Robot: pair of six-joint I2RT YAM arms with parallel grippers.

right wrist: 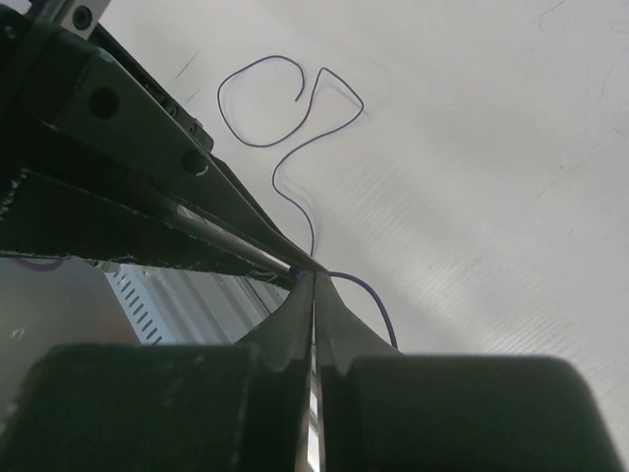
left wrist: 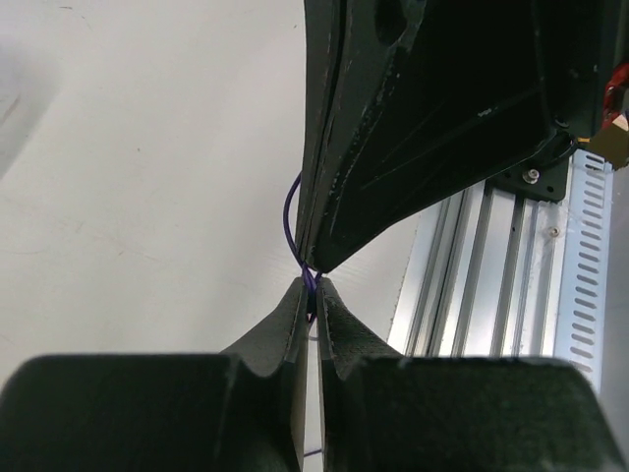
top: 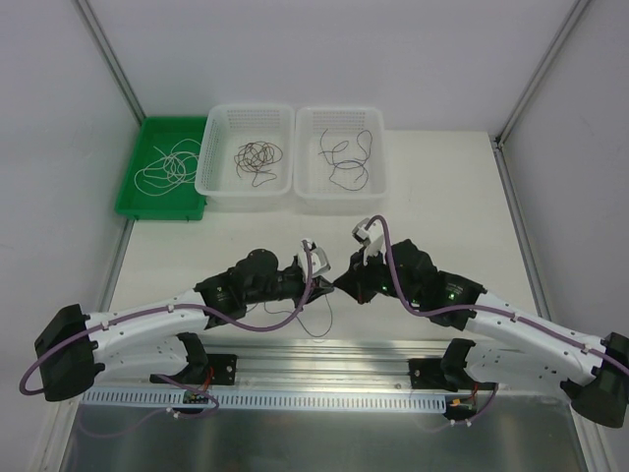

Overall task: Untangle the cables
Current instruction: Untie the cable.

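Cable, thin and dark, is pinched over the desk near its front edge by both tools. The left tool and the right tool are each clamped fully shut on it, tip to tip, and its free length trails in loose curls across the desk. Farther back, the right basket holds loose dark strands, the left basket a dark clump, and the green tray a whitish wire. Judging by this, some pieces look separated already, while the clump and the pinched cable seem left to do.
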